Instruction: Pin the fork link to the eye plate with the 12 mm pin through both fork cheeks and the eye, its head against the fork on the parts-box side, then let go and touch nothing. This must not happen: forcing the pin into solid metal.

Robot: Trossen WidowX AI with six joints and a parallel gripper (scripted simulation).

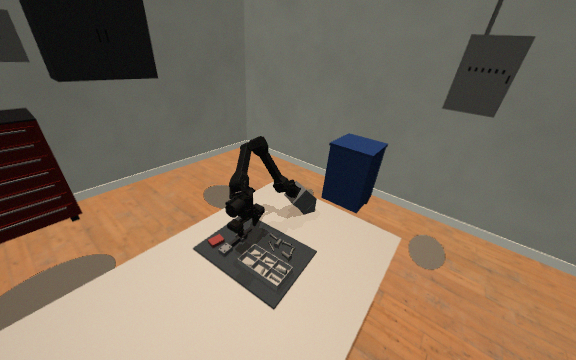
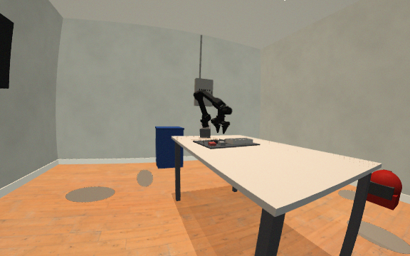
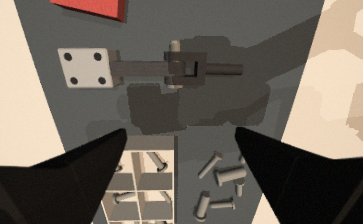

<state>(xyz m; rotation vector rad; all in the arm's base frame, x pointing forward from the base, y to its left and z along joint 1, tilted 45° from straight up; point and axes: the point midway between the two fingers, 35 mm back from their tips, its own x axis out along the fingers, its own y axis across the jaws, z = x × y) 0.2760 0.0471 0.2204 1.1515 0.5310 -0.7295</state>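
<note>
In the wrist view the white eye plate [image 3: 86,67] lies on the dark mat [image 3: 147,20], and its bar reaches right into the dark fork link [image 3: 186,67]. A pale pin [image 3: 174,46] crosses the fork cheeks, with an end showing on each side of the fork. My gripper [image 3: 181,132] [image 1: 241,230] [image 2: 221,126] is open and empty. It hangs above the mat, a little toward the parts box from the joint, and touches nothing. The eye plate also shows in the top view [image 1: 225,248].
A grey parts box [image 3: 142,185] [image 1: 265,265] [image 2: 238,141] holds pins in compartments. Several loose pins [image 3: 222,175] [image 1: 280,245] lie beside it. A red block [image 3: 94,7] [image 1: 215,240] lies on the mat beyond the eye plate. A blue cabinet [image 1: 353,170] stands behind the table [image 1: 168,310].
</note>
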